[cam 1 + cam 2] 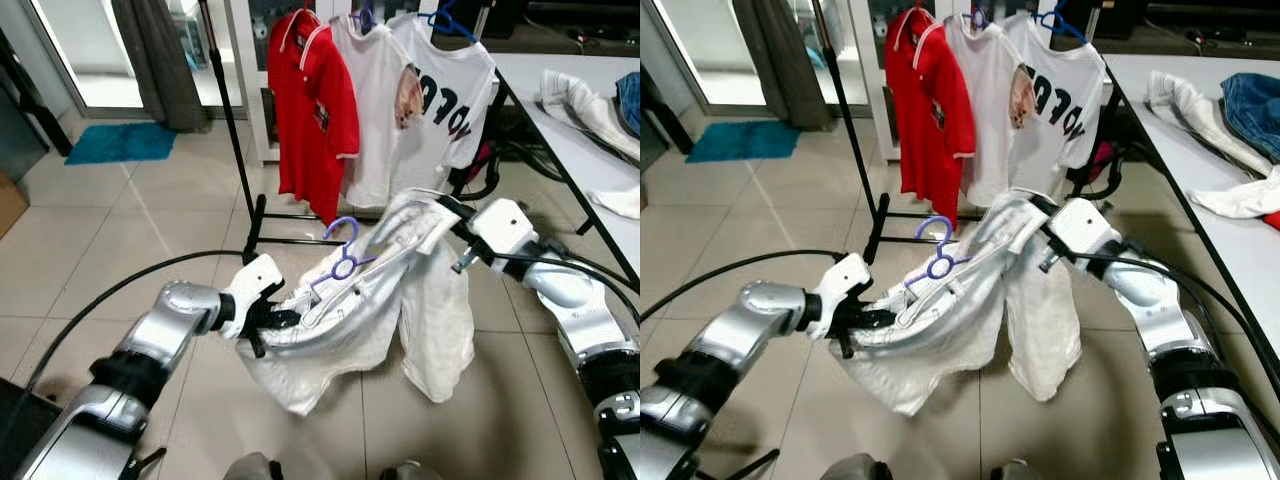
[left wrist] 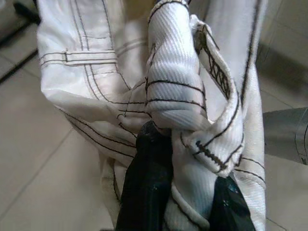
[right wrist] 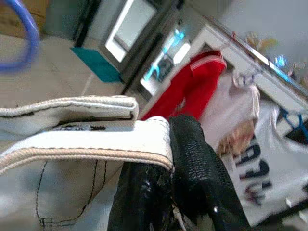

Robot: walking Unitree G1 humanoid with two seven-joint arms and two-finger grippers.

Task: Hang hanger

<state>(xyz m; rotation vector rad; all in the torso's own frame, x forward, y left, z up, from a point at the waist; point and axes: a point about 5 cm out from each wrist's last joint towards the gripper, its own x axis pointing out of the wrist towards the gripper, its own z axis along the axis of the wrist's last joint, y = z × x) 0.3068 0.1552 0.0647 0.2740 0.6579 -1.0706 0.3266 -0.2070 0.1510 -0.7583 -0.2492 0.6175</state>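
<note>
A white garment with dark stitching (image 1: 370,300) hangs stretched between my two grippers above the tiled floor. A purple hanger (image 1: 343,262) sits in it, its hook sticking up near the middle. My left gripper (image 1: 268,322) is shut on the garment's lower left end; the left wrist view shows bunched cloth (image 2: 183,120) pinched between the black fingers (image 2: 147,192). My right gripper (image 1: 445,215) is shut on the garment's upper right edge, the white band (image 3: 96,139) caught by its fingers (image 3: 192,173). Behind stands a black clothes rack (image 1: 235,130).
A red shirt (image 1: 312,110) and white printed shirts (image 1: 430,100) hang on the rack, one on a blue hanger (image 1: 447,22). A white table (image 1: 590,130) with loose clothes stands at the right. A black cable (image 1: 110,290) curves over the floor at left. A teal mat (image 1: 120,142) lies farther back.
</note>
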